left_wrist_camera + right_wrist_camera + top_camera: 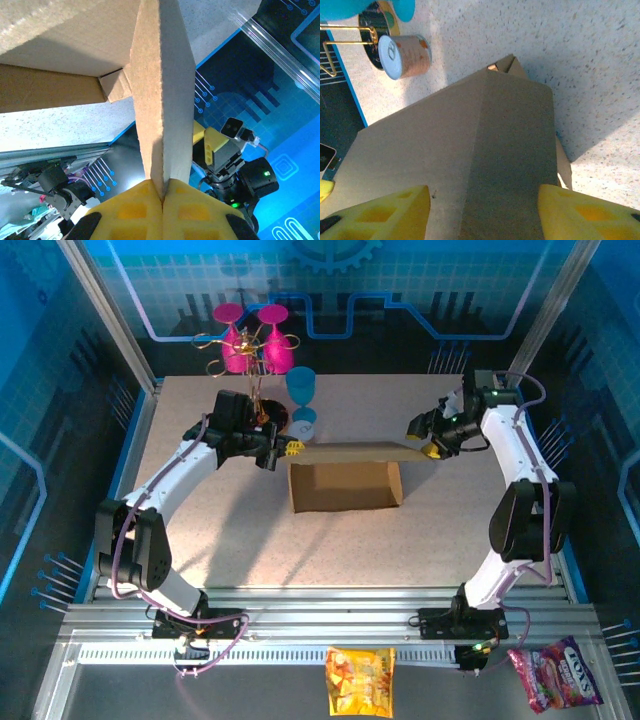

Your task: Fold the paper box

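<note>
White letters reading "FOX'S" stand on the purple sweet bag (556,673) at the near right edge. The yellow snack bag (360,680) and the lid of the small can (404,56) carry print too small to read.

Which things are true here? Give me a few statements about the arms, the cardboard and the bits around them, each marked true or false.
1. The left gripper pinches an edge of the paper box. True.
2. The pink glasses stand inside the box. False: they hang on a gold rack behind it.
3. An orange snack bag and a pink one lie near the arms' bases. True.
4. The can sits inside the box. False: it sits on the table, near the rack.
</note>
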Available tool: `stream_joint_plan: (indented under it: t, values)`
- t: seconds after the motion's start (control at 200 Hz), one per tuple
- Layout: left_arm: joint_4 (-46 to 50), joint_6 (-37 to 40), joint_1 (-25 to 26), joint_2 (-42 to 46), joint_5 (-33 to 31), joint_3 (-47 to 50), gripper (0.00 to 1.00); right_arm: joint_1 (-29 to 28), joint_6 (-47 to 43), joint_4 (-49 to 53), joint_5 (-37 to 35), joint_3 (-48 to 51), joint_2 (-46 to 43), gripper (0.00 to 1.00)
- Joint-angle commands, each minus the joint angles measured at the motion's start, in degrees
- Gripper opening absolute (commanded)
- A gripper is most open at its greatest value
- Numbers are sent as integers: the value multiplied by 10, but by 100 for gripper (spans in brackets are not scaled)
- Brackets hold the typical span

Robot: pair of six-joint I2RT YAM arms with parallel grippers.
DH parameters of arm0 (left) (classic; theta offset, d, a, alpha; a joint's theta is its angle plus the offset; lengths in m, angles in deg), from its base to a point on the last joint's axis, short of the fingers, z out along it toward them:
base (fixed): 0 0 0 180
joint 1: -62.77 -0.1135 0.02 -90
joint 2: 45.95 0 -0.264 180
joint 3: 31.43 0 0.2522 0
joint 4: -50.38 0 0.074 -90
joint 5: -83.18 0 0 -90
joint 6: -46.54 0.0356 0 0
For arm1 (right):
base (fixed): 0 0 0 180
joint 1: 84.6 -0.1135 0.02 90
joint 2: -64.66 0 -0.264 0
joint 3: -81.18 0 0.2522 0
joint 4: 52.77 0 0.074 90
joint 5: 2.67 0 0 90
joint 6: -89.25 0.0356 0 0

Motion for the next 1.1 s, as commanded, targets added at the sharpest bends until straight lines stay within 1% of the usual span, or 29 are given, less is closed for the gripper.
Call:
stream_joint_plan:
  t: [0.0, 0.16, 0.33, 0.53, 0.685, 0.851, 1.096]
  values:
    - [-7, -1, -5, 14, 20, 3, 0, -7, 13, -12, 39, 24, -21, 58]
    - [-11, -2, -5, 11, 20, 3, 0, -7, 18, -21, 53, 48, -40, 56]
    - [-14, -5, -5, 8, 21, 3, 0, -7, 44, -42, 91, 75, -56, 55]
    - [-20, -7, -4, 5, 19, 5, 0, -11, 79, -69, 120, 97, -74, 49]
    - [-24, -8, -2, 2, 20, 5, 0, -16, 93, -71, 124, 93, -77, 40]
    - [-26, -10, -1, -3, 20, -1, 0, -16, 100, -65, 123, 81, -80, 33]
    - [-28, -13, -1, -5, 21, -13, 0, -17, 102, -41, 125, 53, -81, 30]
